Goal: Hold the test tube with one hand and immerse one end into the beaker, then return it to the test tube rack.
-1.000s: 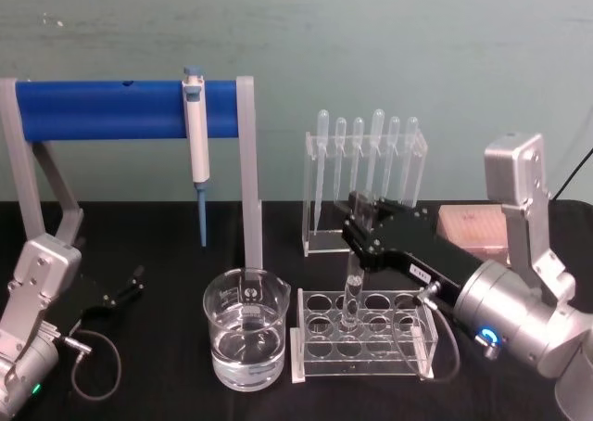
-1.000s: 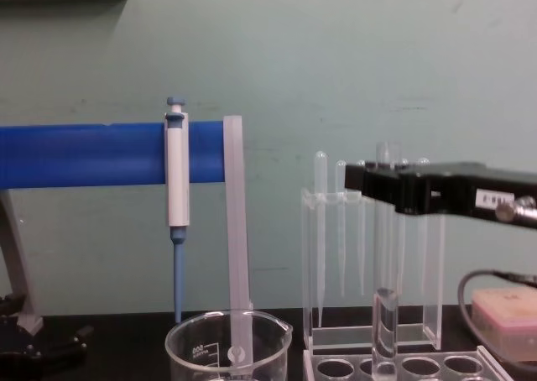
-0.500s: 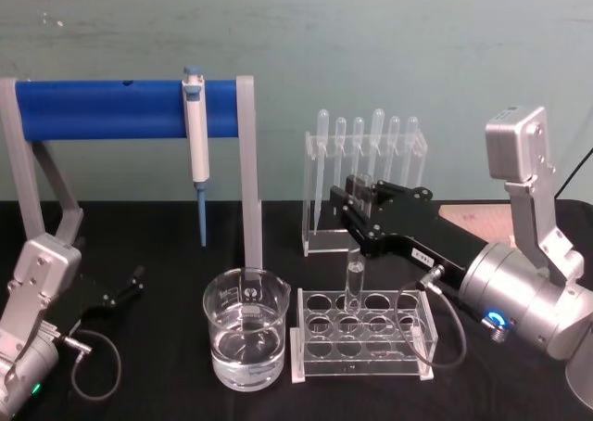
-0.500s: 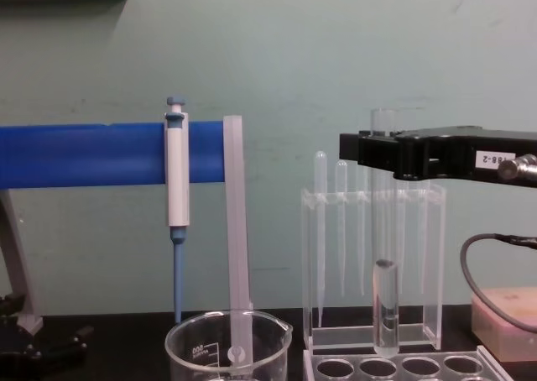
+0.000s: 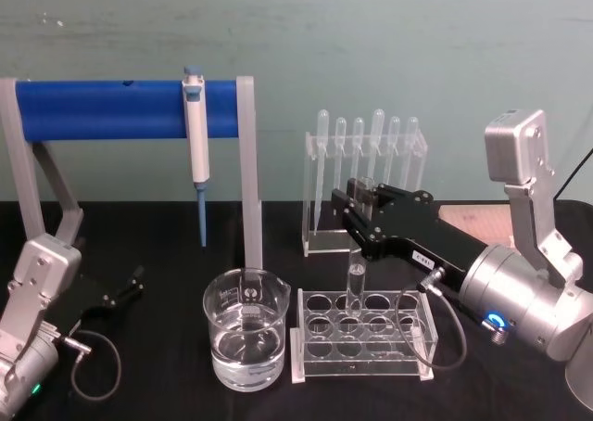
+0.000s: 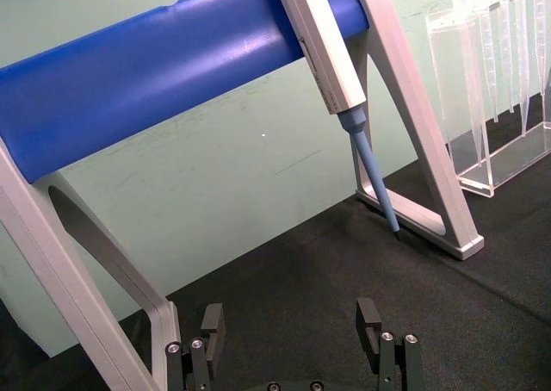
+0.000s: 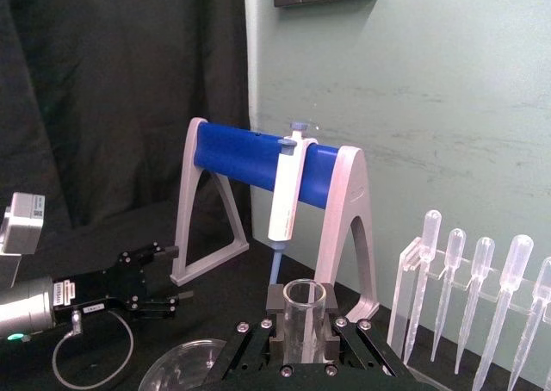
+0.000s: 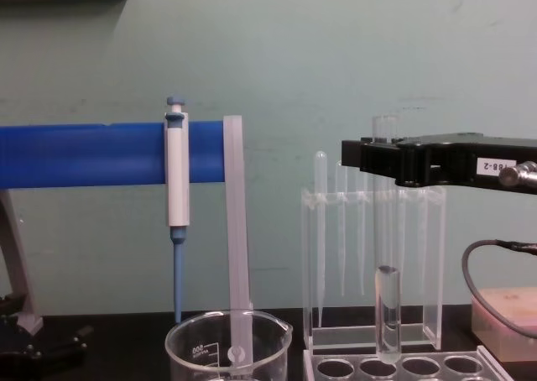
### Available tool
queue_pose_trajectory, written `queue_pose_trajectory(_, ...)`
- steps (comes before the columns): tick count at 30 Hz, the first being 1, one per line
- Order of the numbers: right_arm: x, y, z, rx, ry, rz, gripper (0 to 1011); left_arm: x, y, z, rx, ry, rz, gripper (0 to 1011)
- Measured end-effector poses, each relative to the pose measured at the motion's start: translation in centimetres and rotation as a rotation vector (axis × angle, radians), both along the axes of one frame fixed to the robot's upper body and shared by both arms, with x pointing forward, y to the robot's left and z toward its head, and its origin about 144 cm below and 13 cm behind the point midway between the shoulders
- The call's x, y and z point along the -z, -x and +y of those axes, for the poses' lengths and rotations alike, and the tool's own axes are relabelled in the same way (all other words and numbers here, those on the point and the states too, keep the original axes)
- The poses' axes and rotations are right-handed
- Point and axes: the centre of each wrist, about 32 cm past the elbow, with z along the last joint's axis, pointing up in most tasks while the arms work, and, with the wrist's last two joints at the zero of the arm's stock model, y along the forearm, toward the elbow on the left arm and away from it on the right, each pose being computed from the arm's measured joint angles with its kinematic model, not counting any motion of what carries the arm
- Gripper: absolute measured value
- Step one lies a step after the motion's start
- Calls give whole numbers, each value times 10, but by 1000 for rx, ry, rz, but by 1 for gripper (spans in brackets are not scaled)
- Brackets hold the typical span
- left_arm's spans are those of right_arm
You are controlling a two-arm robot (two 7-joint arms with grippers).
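Note:
The clear test tube (image 5: 355, 282) hangs upright, and my right gripper (image 5: 358, 208) is shut on it near its open rim (image 7: 303, 298). Its round bottom (image 8: 387, 347) hovers just above the holes of the clear tube rack (image 5: 306, 347). The beaker (image 5: 246, 342), partly filled with clear liquid, stands on the black table to the left of the rack. In the chest view the beaker's rim (image 8: 228, 326) lies left of and below the tube. My left gripper (image 5: 125, 287) rests open near the table's left edge, its fingers (image 6: 370, 322) apart with nothing between them.
A clear stand with several thin bulb-topped pipettes (image 5: 366, 175) is behind the rack. The blue-barred stand (image 5: 102, 110) carries a white-and-blue pipettor (image 5: 196, 133) behind the beaker. A pinkish box (image 8: 503, 314) sits at the far right behind my right arm.
My right gripper rose with the test tube, drawing its bottom up out of the rack hole. Over the last half second it barely moved. The left arm stayed still.

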Motion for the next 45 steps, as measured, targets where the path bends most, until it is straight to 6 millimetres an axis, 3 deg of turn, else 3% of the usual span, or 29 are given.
queue_pose_trajectory(45,0,0,0,-1,-1,-1,223,0,0,0,0,0,0,1000)
